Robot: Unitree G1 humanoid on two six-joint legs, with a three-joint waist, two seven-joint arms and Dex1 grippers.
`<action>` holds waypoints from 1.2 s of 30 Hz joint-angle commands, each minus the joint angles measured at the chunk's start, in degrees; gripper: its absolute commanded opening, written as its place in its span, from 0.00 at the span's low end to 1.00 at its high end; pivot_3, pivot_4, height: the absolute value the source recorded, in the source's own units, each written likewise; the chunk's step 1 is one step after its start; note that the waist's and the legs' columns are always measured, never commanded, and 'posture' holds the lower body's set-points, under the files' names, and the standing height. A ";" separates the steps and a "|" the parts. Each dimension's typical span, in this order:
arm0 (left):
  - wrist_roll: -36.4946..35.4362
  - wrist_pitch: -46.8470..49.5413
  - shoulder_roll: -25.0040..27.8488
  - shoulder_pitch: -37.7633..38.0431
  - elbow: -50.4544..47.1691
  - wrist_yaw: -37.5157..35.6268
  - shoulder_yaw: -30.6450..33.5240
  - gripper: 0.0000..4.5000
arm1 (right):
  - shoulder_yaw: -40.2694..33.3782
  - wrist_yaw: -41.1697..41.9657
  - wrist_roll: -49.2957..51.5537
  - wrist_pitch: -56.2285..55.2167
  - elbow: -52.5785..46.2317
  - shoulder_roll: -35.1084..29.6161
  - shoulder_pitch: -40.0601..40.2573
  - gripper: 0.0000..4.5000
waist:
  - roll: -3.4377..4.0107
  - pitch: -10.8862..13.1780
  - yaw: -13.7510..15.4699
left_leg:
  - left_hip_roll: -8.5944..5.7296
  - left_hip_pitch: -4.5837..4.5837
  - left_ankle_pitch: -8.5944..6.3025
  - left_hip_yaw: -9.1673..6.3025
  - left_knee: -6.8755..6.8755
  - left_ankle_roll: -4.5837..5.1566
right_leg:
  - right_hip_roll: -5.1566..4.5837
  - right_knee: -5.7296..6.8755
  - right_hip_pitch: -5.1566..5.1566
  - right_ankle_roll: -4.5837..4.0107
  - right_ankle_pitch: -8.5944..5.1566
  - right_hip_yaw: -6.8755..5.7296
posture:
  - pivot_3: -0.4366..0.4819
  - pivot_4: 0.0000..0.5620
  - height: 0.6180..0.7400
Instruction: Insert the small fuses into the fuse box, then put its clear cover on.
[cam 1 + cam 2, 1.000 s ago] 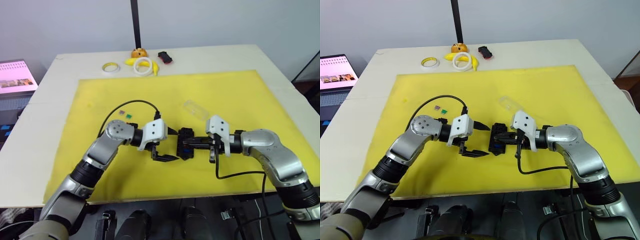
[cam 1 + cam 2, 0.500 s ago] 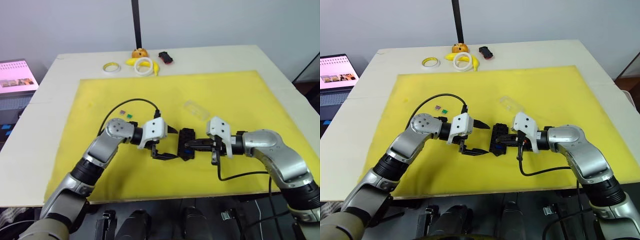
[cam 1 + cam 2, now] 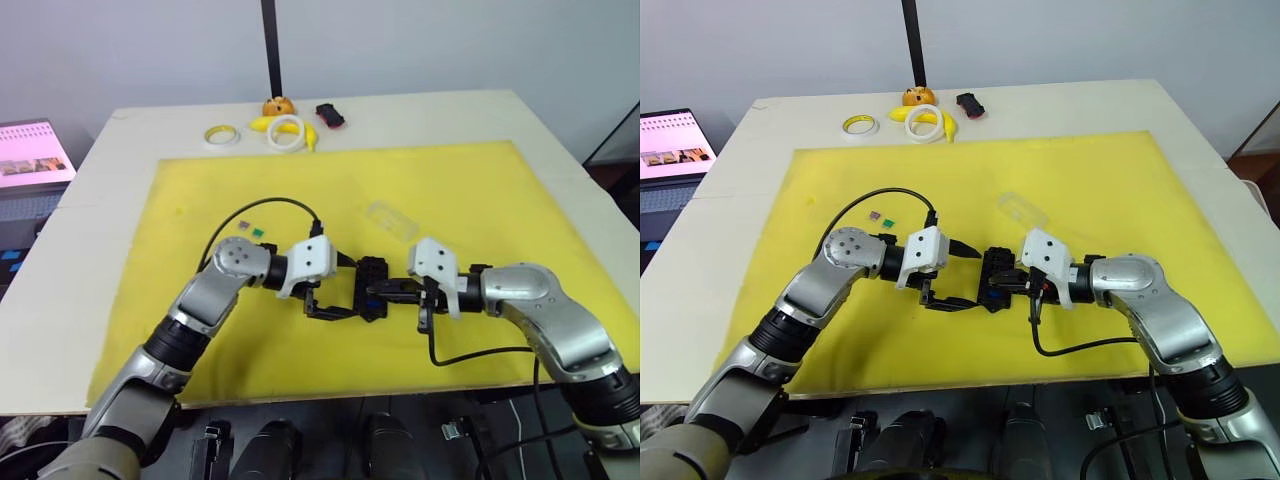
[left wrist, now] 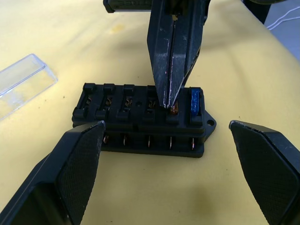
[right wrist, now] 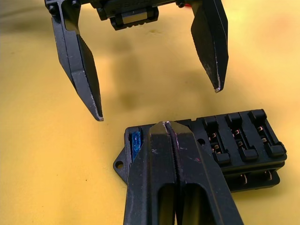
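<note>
While the fuse box (image 4: 143,123) lies on the yellow mat (image 3: 480,190), the right gripper (image 4: 169,101) presses on an orange fuse (image 4: 174,109) in a slot beside a seated blue fuse (image 4: 195,101); its fingers are pressed together. The left gripper (image 5: 157,101) hangs wide open and empty just beside the box; the clear cover (image 3: 392,219) lies nearby.

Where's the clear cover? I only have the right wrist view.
Observer: The clear cover lies flat on the yellow mat, beyond the fuse box and apart from it.
Operator: Any loose fuses out there?
Observer: Yes, two loose fuses sit on the mat by the left arm's cable, well off to the box's left.
Operator: What's in my claw? The fingers block it here.
Observer: In the left wrist view, the right claw is shut on nothing, its tips against what looks like an orange fuse. It sits at the slot next to the seated blue fuse.
</note>
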 commanded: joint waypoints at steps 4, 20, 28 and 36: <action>-3.58 2.16 0.65 0.44 -2.82 -0.57 2.97 1.00 | -5.46 -2.59 6.14 3.64 -5.31 2.01 0.69 0.01 | 0.00 0.00 -0.04 | 0.00 0.00 0.00 0.00 0.00 0.00 | 0.00 0.00 0.00 0.00 0.00 0.00 | 0.48 0.27 1.00; -29.32 36.21 23.70 20.17 -13.83 1.91 34.40 1.00 | -42.96 0.21 18.88 17.62 0.47 -15.29 11.77 0.99 | 0.05 0.02 0.06 | 0.02 0.00 0.00 -0.02 -0.06 0.01 | 0.02 0.01 -0.02 -0.01 0.00 0.02 | 0.48 0.27 1.00; -29.34 36.81 30.22 31.22 -7.54 3.97 45.10 1.00 | -45.66 0.51 13.78 12.21 8.53 -17.56 15.72 0.99 | 0.09 0.04 0.34 | 0.03 0.03 -0.02 0.05 -0.11 0.03 | -0.02 -0.03 0.01 -0.01 -0.01 0.03 | 0.48 0.27 1.00; -37.32 49.07 27.93 23.79 -2.25 10.10 47.80 1.00 | -40.27 -2.25 16.73 13.22 4.69 -15.33 10.86 0.99 | 0.09 0.04 1.07 | 0.03 0.03 -0.02 0.05 -0.04 0.02 | -0.02 0.00 0.01 -0.01 -0.01 0.04 | 0.48 0.27 1.00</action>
